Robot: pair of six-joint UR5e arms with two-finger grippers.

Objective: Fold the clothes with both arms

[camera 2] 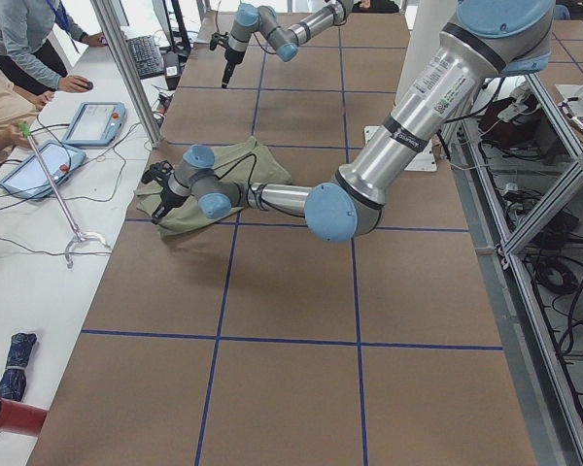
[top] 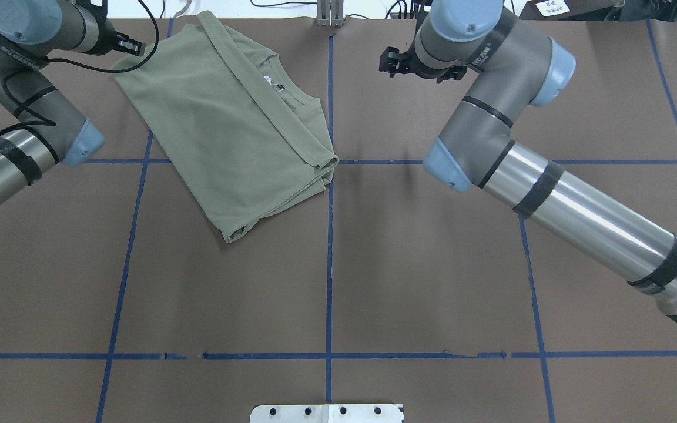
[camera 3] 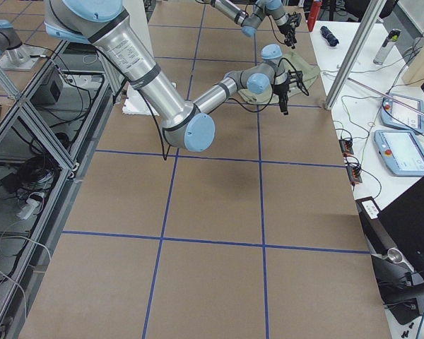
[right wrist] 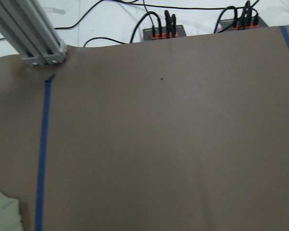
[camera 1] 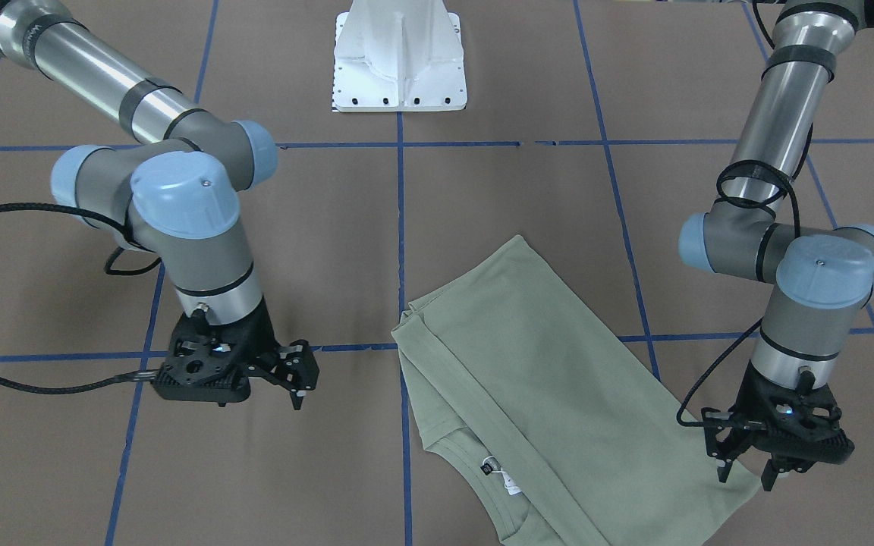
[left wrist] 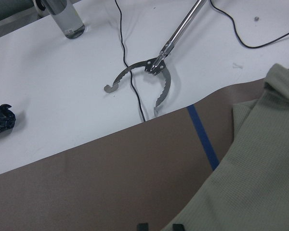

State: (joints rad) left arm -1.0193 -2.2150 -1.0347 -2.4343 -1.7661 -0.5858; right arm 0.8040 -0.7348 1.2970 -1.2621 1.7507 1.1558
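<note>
The clothes are one sage-green shirt (camera 1: 551, 379), folded into a long slab that lies slantwise on the brown table, with its collar and white neck tag (camera 1: 494, 469) facing up. My left gripper (camera 1: 746, 476) hangs open just above the shirt's far corner, and nothing is between its fingers. The left wrist view shows that green corner (left wrist: 260, 183) beside the two fingertips (left wrist: 142, 226). Well off to the shirt's other side, my right gripper (camera 1: 297, 383) hovers over bare table and looks open. Its wrist view catches only a sliver of the shirt (right wrist: 0, 211).
The white pedestal base (camera 1: 399, 68) stands at the robot's edge. Beyond the table's far edge is a white bench with a metal grabber tool (left wrist: 154, 72), cables and tablets (camera 2: 92, 121). People (camera 2: 19, 39) sit there. An aluminium post (right wrist: 33, 38) rises at that edge.
</note>
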